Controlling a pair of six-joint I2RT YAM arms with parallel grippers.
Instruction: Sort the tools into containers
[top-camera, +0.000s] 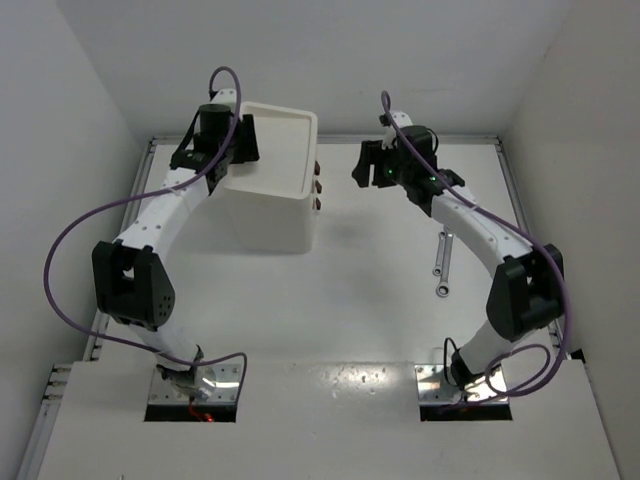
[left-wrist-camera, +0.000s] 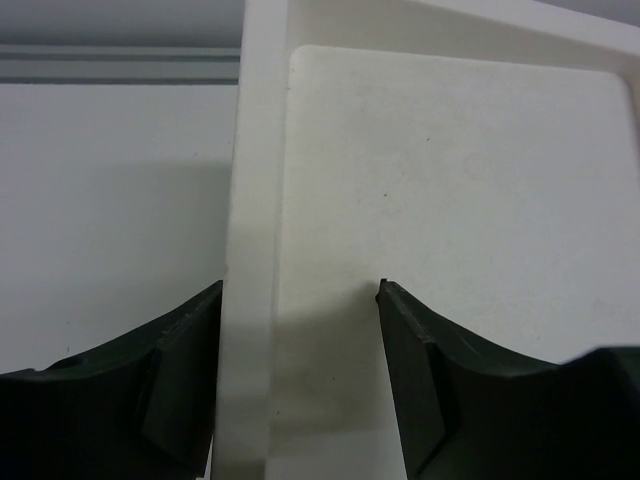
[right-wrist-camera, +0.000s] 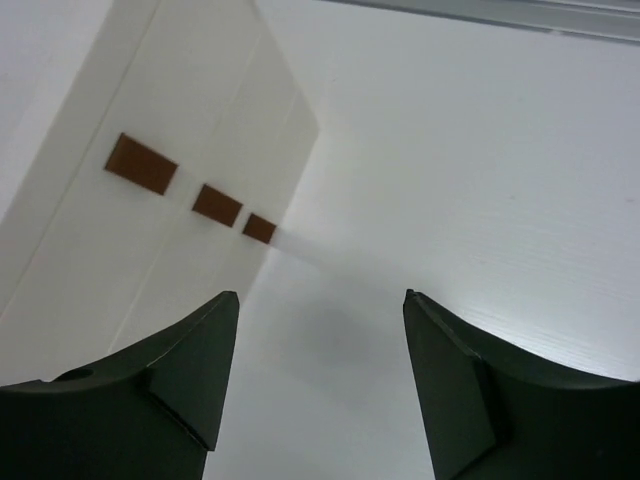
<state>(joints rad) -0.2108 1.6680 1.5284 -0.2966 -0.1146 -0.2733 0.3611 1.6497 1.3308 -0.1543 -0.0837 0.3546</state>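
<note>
In the overhead view, your left gripper (top-camera: 228, 140) sits upper left of centre, at the left rim (left-wrist-camera: 250, 200) of the white container (top-camera: 285, 215); in the left wrist view its fingers (left-wrist-camera: 150, 400) stand spread, one on each side of that rim; the left one lies right against the rim's outer edge, and the right one hangs apart from it over the tray floor; they pinch nothing.

The container stands on the table (top-camera: 360, 290), just left of centre in the upper half of the frame, with its dark red-brown knobs (top-camera: 317, 186) on its right face.

Right of the knobs and apart from them, your right gripper (top-camera: 366, 165) hangs over the table; the right wrist view shows its jaws wide apart and holding nothing, with the knobbed drawer front in the upper left of that frame.

Further right, a slim silver wrench (top-camera: 441, 268) lies flat on the table, just left of the right arm (top-camera: 480, 235) and well apart from the container; you cannot tell whether it is one piece or two.
</note>
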